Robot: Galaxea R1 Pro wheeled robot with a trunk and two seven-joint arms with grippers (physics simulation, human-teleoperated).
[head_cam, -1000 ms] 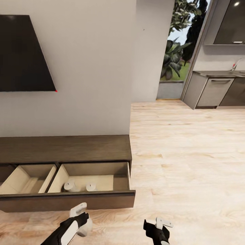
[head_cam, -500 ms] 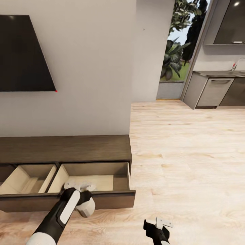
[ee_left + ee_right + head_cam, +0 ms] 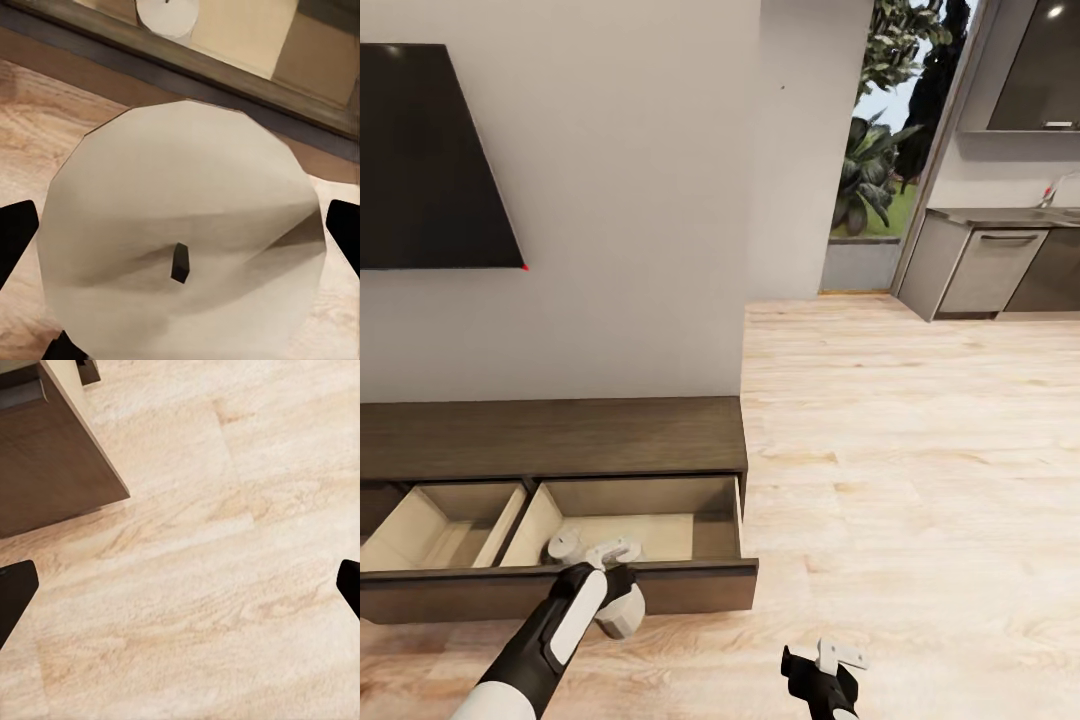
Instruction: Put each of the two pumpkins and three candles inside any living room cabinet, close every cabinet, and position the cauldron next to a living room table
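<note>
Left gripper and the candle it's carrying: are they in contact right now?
Touching. In the left wrist view the candle sits between the left gripper fingers, its sides meeting the dark fingertips at both edges. The head view shows it held at the open drawer front.

The left arm [image 3: 545,640] is a rounded black tube with a long white panel along its upper side, ending in a black wrist just behind the jaws. The right arm [image 3: 822,688] is black too, with a small white angular bracket near its jaws. In the wrist views the fingertips [image 3: 16,600] are matt black.
</note>
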